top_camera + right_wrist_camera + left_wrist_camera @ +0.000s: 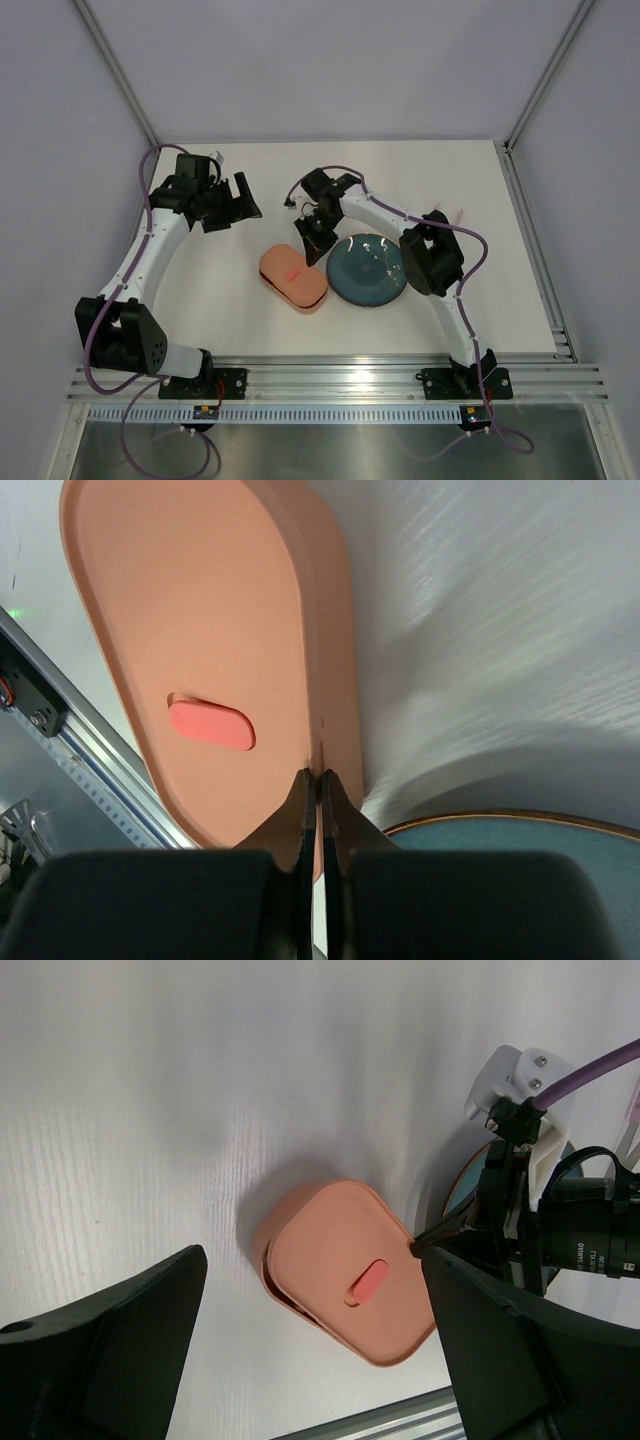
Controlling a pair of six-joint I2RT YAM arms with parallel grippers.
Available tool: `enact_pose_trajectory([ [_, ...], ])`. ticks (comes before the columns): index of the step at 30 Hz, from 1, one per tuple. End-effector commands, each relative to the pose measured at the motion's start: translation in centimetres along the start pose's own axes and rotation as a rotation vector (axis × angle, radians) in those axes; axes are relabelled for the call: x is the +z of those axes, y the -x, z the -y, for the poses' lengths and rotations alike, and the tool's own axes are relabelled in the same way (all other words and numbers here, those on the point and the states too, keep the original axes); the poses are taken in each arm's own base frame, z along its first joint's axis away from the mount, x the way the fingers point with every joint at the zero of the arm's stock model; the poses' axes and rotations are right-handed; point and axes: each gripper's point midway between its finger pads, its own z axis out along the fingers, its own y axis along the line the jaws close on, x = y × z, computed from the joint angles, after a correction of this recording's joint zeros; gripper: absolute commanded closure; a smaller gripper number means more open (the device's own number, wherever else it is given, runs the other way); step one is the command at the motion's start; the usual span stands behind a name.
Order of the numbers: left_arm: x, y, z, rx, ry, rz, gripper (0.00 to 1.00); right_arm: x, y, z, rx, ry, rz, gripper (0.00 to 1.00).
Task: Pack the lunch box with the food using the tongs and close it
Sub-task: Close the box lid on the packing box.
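Lunch box [295,277] lidded on the table [450,180]; packing apparently complete
Box sits just beside the teal plate [345,288], no food visible outside it. Right end effector [320,780], pressed together, tips at the lid's edge; left end effector [243,200] spread, well apart. Tongs [378,256] seem to lie on the table behind the right arm; only pressing the lid home may be left

Bright, even, diffuse light fills every view, and the white tabletop [250,180] shows only a faint streaky sheen. A soft grey shadow lies just ahead of the left pincer [310,1260], whose near parts are blurred. A broader soft shadow spreads to the right of the right pincer [318,780], whose dark body is out of focus.
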Motion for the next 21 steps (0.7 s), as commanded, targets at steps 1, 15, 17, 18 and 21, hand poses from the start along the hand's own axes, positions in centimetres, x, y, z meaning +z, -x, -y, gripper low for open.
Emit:
enact_pose_trajectory([
  [1,0.4,0.3,0.6,0.006,-0.038,0.012,0.07,0.1,0.3,-1.8,-0.059,0.044,-0.005,1.00],
  [15,0.5,0.0,0.6,0.002,-0.047,0.005,0.07,0.5,0.1,-1.3,-0.070,0.002,-0.014,1.00],
  [17,0.5,-0.1,0.6,0.000,-0.045,0.004,0.07,0.4,0.2,-1.1,-0.071,-0.013,-0.009,1.00],
  [18,0.4,-0.1,0.6,-0.001,-0.046,0.007,0.07,0.3,0.3,-1.1,-0.071,-0.018,-0.004,1.00],
  [21,0.5,-0.1,0.6,-0.003,-0.048,0.004,0.07,0.0,0.5,-1.2,-0.075,-0.022,0.003,1.00],
])
